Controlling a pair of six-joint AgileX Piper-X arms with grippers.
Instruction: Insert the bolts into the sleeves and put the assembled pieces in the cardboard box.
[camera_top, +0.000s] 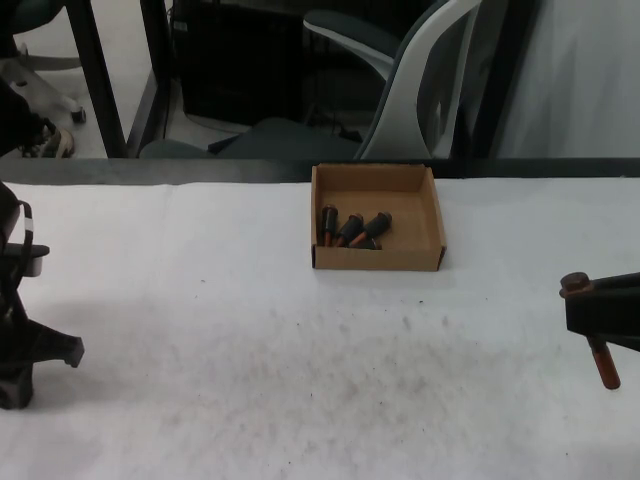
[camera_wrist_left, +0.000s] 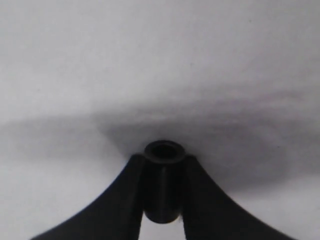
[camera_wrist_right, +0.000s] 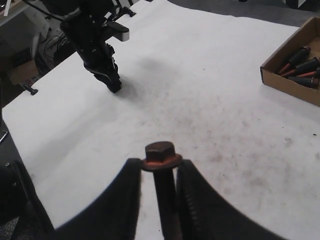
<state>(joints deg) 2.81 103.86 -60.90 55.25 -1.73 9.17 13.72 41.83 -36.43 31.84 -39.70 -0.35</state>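
My left gripper (camera_wrist_left: 162, 200) is shut on a black sleeve (camera_wrist_left: 163, 185), its open bore facing up. In the high view this arm (camera_top: 20, 350) stands at the bench's left edge. My right gripper (camera_wrist_right: 160, 200) is shut on a rusty-headed bolt (camera_wrist_right: 162, 170), hex head up. In the high view that bolt (camera_top: 592, 335) hangs at the right edge of the bench. The cardboard box (camera_top: 377, 262) sits at the middle back and holds four assembled pieces (camera_top: 352, 229). The right wrist view shows the box (camera_wrist_right: 295, 85) and the left arm (camera_wrist_right: 97, 50) across the bench.
The white bench cover (camera_top: 300, 360) is stained with dark smudges in the middle. Beyond the bench's far edge stand an office chair (camera_top: 400, 90) and dark frame posts (camera_top: 90, 70). Wide free surface lies between the two arms.
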